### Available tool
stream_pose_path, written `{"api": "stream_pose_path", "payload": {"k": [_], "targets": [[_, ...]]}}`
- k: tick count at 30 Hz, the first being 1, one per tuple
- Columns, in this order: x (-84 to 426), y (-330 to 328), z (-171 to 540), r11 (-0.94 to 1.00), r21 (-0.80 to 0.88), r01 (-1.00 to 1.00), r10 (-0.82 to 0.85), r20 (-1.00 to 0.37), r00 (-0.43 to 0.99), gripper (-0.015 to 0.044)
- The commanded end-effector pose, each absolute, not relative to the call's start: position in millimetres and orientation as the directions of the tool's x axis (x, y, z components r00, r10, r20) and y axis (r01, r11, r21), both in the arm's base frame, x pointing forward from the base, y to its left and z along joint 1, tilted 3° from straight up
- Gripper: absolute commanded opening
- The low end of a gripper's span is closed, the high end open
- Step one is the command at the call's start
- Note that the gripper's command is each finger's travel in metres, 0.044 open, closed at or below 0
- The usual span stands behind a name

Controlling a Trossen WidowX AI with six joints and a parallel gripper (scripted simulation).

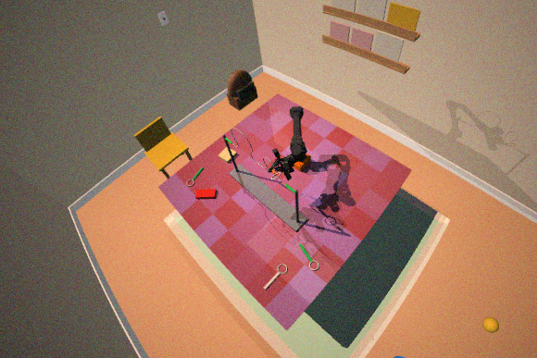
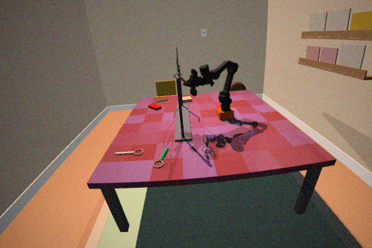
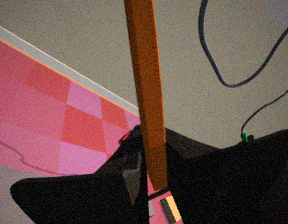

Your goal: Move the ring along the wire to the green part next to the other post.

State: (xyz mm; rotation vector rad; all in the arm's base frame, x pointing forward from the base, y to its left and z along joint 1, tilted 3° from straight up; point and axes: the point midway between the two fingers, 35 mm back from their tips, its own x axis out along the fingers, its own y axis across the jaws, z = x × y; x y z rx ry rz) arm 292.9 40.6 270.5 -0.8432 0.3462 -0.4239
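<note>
My gripper is shut on the orange handle, which sticks out past the fingertips. The pale ring is at the handle's end, beside the wire's near stretch; it is outside the wrist view. The thin grey wire curves in loops between two green parts. One green part is by the near post, close to the ring; the other green part is by the far post. Whether the ring touches the wire cannot be told.
A grey base joins the posts. Loose green-handled rings, a white-handled ring, a red block and a pale yellow block lie on the table.
</note>
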Motion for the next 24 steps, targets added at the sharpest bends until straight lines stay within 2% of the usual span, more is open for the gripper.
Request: {"api": "stream_pose_path", "payload": {"k": [1, 24], "targets": [[295.3, 50.6, 261.3, 0.657, -0.720, 0.224, -0.471, -0.161, 0.867, -0.0150], [304.6, 121.4, 222.8, 0.931, -0.285, 0.231, -0.319, -0.322, 0.891, -0.0150]]}}
